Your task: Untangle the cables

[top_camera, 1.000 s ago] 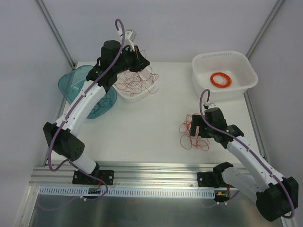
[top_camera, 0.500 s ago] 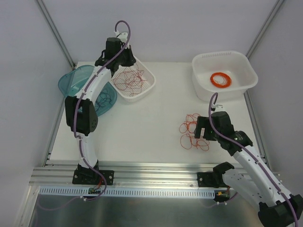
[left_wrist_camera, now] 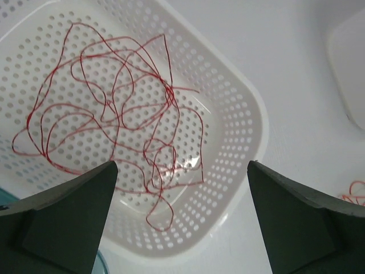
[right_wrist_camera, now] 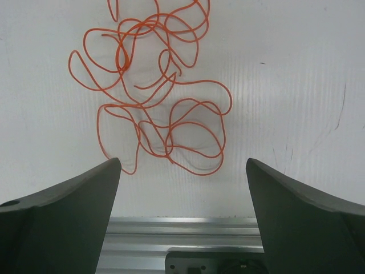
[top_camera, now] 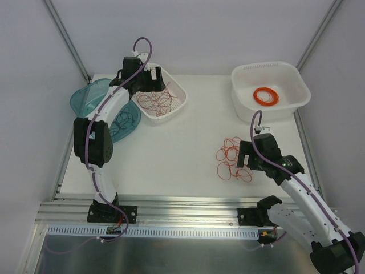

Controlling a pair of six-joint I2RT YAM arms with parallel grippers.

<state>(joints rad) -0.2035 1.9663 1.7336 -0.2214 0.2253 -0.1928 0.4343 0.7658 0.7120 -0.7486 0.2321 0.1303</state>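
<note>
Red wires (left_wrist_camera: 166, 94) are lying in a loose curly heap inside the white holey basket (left_wrist_camera: 251, 114) at the far left of the table (top_camera: 182, 142). Left gripper (left_wrist_camera: 181, 165) hangs right over that basket with its jaws spread wide and nothing between them. Over on the right side, a second bunch of orange-red wires (right_wrist_camera: 122, 57) sits flat on the bare table, loops overlapping each other, pretty close to the near edge. Right gripper (right_wrist_camera: 182, 162) is just above them, jaws also wide apart, not touching any wire as far as I can see. Some dark wires (top_camera: 126, 119) are in the teal bowl (top_camera: 85, 98) just beside the basket. The white tub (top_camera: 285, 111) at the far right holds a neat orange coil (top_camera: 266, 96), well apart from both bunches.
</note>
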